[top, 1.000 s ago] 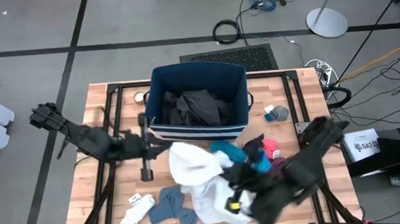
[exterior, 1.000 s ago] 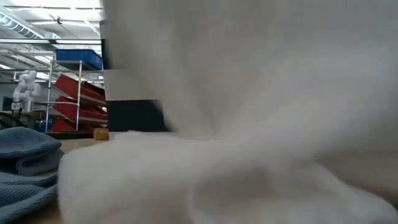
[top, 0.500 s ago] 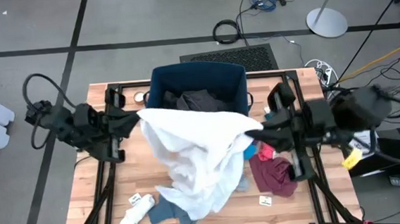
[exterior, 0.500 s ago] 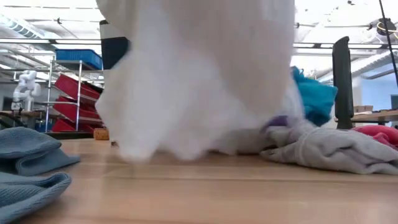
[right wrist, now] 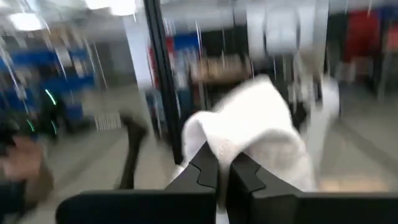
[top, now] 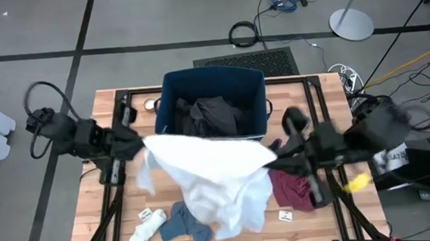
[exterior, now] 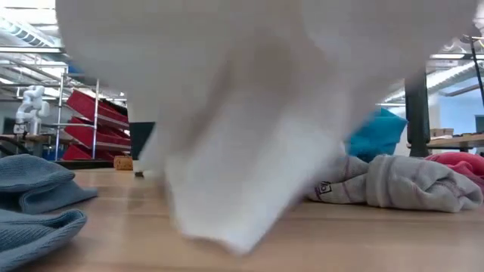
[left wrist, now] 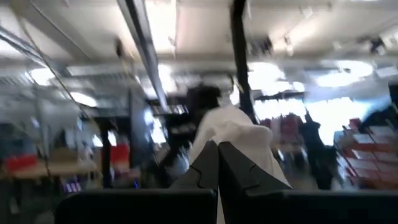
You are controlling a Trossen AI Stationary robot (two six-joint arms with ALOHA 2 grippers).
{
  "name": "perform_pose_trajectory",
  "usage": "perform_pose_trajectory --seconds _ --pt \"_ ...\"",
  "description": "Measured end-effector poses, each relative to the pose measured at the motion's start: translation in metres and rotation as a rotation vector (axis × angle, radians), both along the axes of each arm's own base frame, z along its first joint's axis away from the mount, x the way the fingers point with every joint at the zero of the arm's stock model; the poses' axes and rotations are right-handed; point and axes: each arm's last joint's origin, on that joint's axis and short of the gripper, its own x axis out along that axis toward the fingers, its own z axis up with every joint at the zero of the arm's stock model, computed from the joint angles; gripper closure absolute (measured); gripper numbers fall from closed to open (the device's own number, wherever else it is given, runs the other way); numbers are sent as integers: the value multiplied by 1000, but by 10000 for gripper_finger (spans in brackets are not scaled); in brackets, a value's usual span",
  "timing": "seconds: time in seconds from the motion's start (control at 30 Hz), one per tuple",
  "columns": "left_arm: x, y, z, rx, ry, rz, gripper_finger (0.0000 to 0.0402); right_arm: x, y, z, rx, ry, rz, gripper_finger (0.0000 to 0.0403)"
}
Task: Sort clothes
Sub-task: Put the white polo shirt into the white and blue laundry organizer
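A large white garment (top: 211,174) hangs spread between my two grippers, above the middle of the table. My left gripper (top: 142,144) is shut on its left top end and my right gripper (top: 274,156) on its right top end. In the low view the white garment (exterior: 249,113) fills most of the picture. A dark grey garment (top: 211,115) lies in the navy bin (top: 172,101). A maroon piece (top: 295,188), grey-blue socks (top: 183,223) and white socks (top: 143,238) lie on the table. A teal piece (exterior: 378,133) shows behind a pale grey one (exterior: 393,183). My left gripper pinches a bunched end of the white garment (left wrist: 234,133) between its two fingers (left wrist: 209,167), which slant upward. The cloth runs from there toward the other gripper. My right gripper pinches the opposite bunched end (right wrist: 249,124) between its fingers (right wrist: 208,163), held about level. The garment sags between both holds and hangs below, with its lower end (exterior: 227,234) down near the table top.
The navy bin stands at the table's far middle, just behind the held garment. Black frame rails (top: 113,188) run along both sides of the wooden table. A small tag (top: 285,216) lies near the maroon piece.
Both grippers have risen further above the table, drawing the white garment up with them. It was already held partly raised, with its lower part on the table. Now it hangs spread out between them, uncovering the maroon and teal pieces. In the last half second it came slightly toward the near edge.
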Motion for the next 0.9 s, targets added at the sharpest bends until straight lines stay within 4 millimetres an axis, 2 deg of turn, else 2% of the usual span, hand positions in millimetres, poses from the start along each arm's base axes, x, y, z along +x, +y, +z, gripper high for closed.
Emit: perform_pose_trajectory --seconds 0.13,0.2,0.4,0.53,0.63,0.77,0.9 --pt "10 -6 -28 52 286 -47 402 2 1 -41 63 362 -54 403" --pt "16 -10 -44 51 440 -59 402 3 8 -62 98 518 -104 403" --pt "43 -34 -94 39 770 -98 402 30 59 -126 78 789 -139 403" --pt "61 -55 -133 93 906 -106 402 49 84 -165 47 936 -103 403" --pt "74 -68 -160 121 989 -93 402 64 93 -195 -2 1026 -110 403" --pt "89 -78 -190 123 1048 -79 402 78 89 -212 -36 1066 -42 403" --pt "98 -86 -218 155 1108 -70 402 92 79 -227 -50 1014 88 403"
